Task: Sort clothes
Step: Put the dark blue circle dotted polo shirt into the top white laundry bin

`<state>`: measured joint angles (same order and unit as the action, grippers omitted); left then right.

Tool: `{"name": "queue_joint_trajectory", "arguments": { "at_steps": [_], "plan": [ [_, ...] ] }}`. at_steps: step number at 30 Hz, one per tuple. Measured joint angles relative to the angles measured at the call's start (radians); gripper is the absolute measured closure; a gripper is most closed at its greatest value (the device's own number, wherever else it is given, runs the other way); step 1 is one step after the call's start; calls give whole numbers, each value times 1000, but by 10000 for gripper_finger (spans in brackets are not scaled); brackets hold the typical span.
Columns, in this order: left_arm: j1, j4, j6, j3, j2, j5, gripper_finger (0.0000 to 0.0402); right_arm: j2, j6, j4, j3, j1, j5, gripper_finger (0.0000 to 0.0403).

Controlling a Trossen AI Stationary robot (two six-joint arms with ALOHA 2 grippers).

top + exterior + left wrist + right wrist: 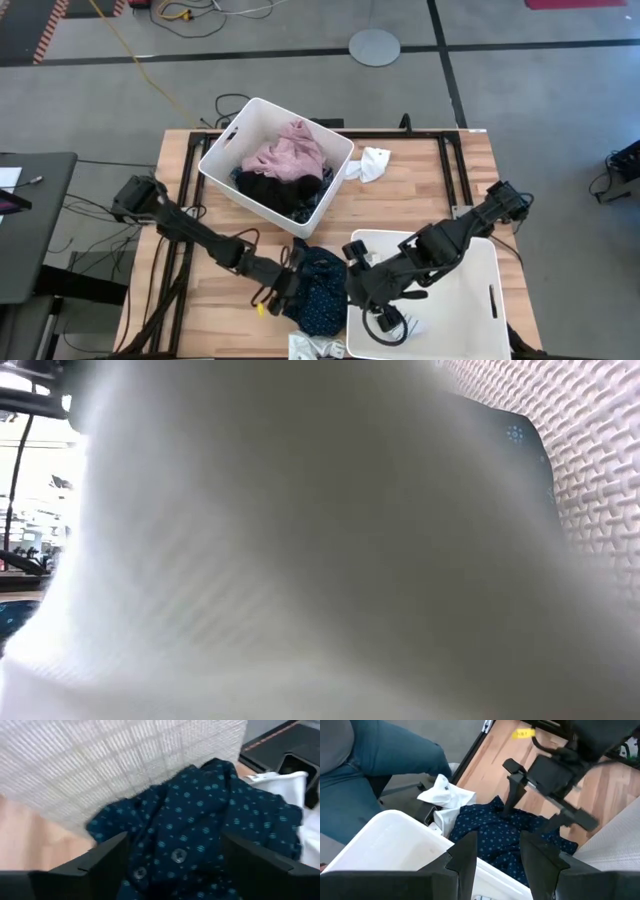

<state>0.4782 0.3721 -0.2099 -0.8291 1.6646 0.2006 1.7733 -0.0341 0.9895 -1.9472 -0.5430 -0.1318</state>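
The navy dotted garment [320, 288] lies crumpled on the table between the two grippers, against the near-right bin's left wall. My left gripper [287, 284] is open and low over the garment's left part. Its fingers [107, 862] stand to either side of a raised fold [185, 845]. It also shows in the right wrist view [532, 815]. My right gripper [497, 857] is open and empty over the near-right bin's left rim [415, 827]. The pink garment [292, 152] and black garment [268, 187] lie in the far bin [222, 150]. A small white sock [373, 164] lies on the table right of that bin. My left gripper comes down at the navy dotted garment's middle [520, 827] from above, slanting from the table's left. I cannot tell whether its open fingertips [509, 809] touch the cloth. The garment lies slack on the table.
White cloth [315, 348] lies at the table's near edge and fills the low view [300, 560]. The near-right bin [470, 250] holds a small white item [388, 322]. A person's jeans-clad leg [380, 765] shows beyond the near edge. A yellow tag [262, 309] lies near my left gripper.
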Motion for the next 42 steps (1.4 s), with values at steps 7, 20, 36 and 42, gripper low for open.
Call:
{"name": "queue_joint_trajectory", "arguments": {
  "at_steps": [7,20,36,42],
  "plan": [
    [-25,79,39,0,78,-148,39,0,0,-4,0,2,0,237],
    [-98,122,39,-68,283,-141,37,0,-3,-42,0,2,0,237],
    [-76,81,-32,-90,323,-114,374,0,-18,-51,0,2,0,237],
    [-53,-21,-53,-86,243,-50,374,0,-18,-55,0,2,0,237]
  ]
}}
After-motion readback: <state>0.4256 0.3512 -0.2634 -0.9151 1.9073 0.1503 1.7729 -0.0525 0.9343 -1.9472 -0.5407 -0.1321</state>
